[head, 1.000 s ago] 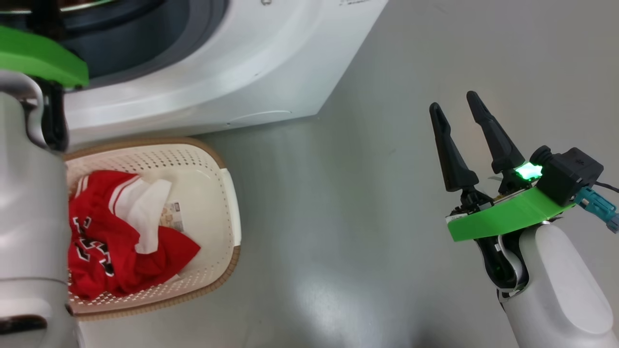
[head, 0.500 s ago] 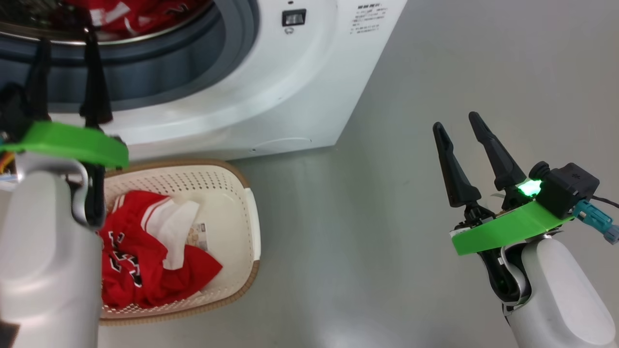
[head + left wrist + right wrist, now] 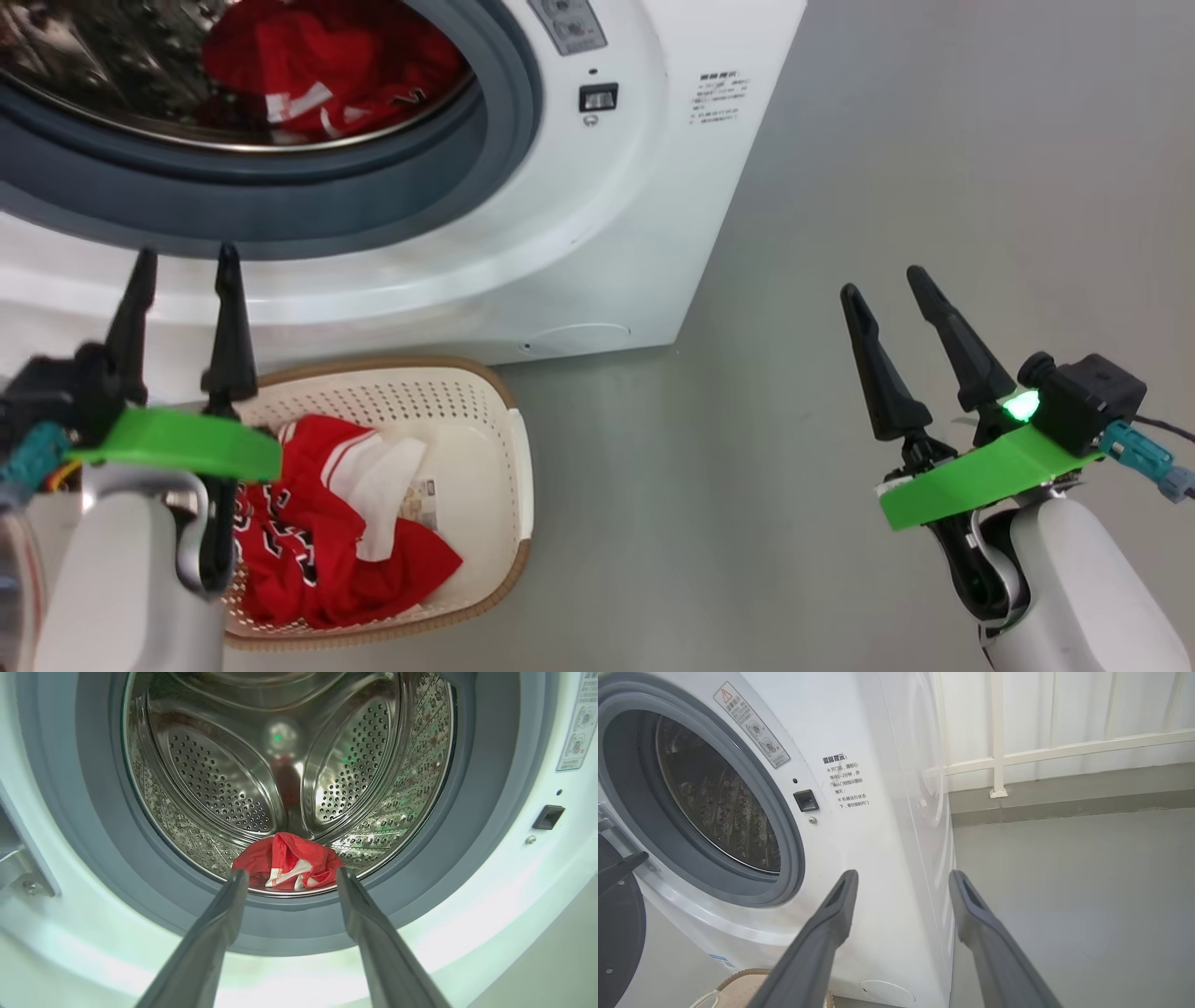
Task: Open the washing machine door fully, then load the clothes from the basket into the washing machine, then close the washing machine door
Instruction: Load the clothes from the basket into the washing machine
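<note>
Both gape wide and empty: left claw (image 3: 186,250) before the washing machine (image 3: 560,233), right claw (image 3: 881,280) apart.

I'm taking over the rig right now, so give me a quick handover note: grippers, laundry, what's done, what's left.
Left gripper: open, empty, facing the drum.
Right gripper: open, empty, over the floor beside the washing machine.
Door: open.
Done: one red garment lies in the drum.
To do: red clothes in the basket by the machine go in, then shut the door.
</note>
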### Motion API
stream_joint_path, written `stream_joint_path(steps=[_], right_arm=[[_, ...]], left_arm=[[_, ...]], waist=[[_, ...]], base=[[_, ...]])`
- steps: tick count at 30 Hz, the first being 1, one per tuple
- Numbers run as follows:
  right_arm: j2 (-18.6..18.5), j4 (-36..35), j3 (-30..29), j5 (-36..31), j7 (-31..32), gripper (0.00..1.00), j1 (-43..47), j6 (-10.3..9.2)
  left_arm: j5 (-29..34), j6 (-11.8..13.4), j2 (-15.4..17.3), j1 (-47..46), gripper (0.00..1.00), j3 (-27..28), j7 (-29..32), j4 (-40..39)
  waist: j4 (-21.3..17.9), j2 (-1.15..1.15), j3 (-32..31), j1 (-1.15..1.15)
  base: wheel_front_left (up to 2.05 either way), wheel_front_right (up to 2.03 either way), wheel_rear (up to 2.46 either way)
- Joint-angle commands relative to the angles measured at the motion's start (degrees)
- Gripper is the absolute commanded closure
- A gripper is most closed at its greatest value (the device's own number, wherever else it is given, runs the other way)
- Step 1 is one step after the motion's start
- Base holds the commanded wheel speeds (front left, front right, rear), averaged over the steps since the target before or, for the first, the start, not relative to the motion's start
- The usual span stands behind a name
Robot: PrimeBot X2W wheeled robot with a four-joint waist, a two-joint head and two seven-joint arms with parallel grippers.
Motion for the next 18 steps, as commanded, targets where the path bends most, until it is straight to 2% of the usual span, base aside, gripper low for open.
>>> stream_joint_path(steps=[1, 18], right_arm=[[-0.26, -1.17, 0.98, 0.37, -0.26, 0.0, 1.28, 0.09], [-1.11, -0.75, 0.59, 0.83, -0.26, 0.0, 4.71, 0.09]], left_arm=[[-0.69, -0.16, 1.52, 1.39, 0.0, 1.52, -0.29, -2.34], [-1.01, -0.16, -0.89, 16.09, 0.0, 3.25, -0.29, -12.25]], waist=[[0.75, 0.0, -1.23, 0.0], [2.5, 0.0, -7.04, 0.0]], base=[[0.0, 0.0, 0.0], [0.0, 0.0, 0.0]])
